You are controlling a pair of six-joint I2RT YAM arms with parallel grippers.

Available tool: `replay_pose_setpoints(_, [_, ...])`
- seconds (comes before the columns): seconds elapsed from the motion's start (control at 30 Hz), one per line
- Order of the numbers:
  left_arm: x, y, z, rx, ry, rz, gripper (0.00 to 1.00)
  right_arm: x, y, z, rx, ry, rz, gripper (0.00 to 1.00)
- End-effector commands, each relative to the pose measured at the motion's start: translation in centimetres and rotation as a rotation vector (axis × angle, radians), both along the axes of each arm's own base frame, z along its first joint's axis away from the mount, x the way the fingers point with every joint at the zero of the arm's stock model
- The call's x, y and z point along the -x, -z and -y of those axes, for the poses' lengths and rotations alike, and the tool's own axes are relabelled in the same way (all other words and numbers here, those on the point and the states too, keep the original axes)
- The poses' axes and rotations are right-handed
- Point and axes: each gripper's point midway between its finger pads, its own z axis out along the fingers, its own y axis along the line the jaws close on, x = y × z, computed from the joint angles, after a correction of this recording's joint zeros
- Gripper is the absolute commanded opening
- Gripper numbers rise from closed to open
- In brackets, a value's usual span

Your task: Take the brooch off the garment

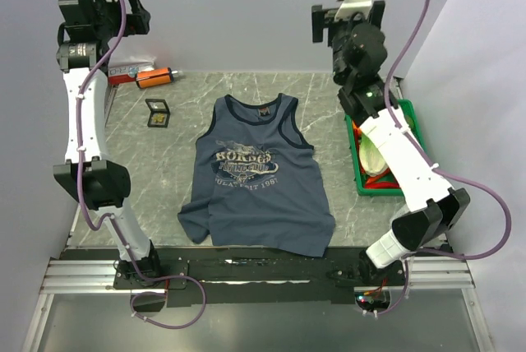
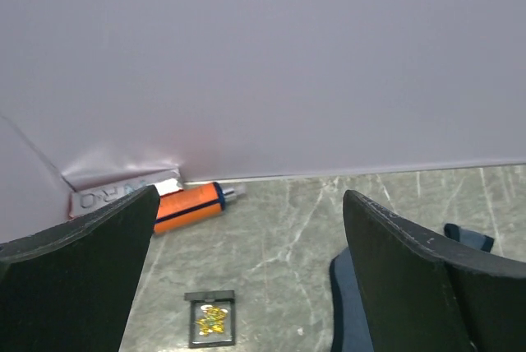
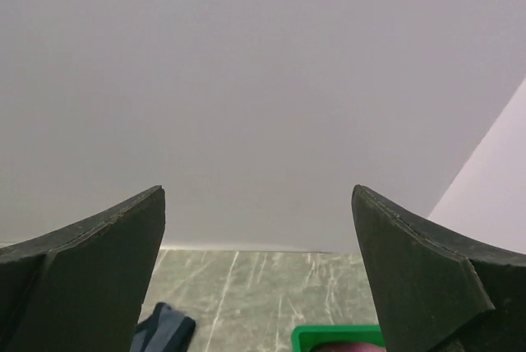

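The garment (image 1: 259, 175), a navy tank top with a grey-white chest print, lies flat in the middle of the table. A tiny tan speck at its neckline (image 1: 265, 109) is the neck label. My left gripper (image 1: 138, 13) is raised high at the far left, open and empty. Its wrist view (image 2: 251, 196) shows an edge of the garment (image 2: 341, 303) beside the right finger. My right gripper (image 1: 320, 25) is raised high at the far right, open and empty. Its wrist view (image 3: 259, 192) shows a strap of the garment (image 3: 164, 329).
An orange cylinder (image 1: 154, 78) (image 2: 187, 206) and a white-red box (image 1: 130, 70) lie by the back wall at the left. A small black square box (image 1: 158, 111) (image 2: 212, 320) holding a gold piece lies left of the top. A green tray (image 1: 411, 118) (image 3: 337, 337) stands at the right.
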Motion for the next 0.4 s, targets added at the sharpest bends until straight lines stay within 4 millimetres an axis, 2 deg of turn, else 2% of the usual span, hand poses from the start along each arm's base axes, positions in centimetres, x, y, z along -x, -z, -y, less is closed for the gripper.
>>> replay_pose_setpoints(0.0, [-0.2,-0.8,0.1,0.051,-0.022,0.032,0.99,0.9,0.5,0.2,0.017,0.066,0.034,1.0])
replay_pose_setpoints(0.2, [-0.7,-1.8,-0.9,0.011,-0.058,0.071,0.99,0.3,0.0,0.9,0.046,0.135,0.065,1.0])
replay_pose_setpoints(0.37, [-0.9,-0.7,-0.4,0.022,-0.031,0.043,0.99,-0.7,2.2,-0.2,0.018,0.097,-0.048,1.0])
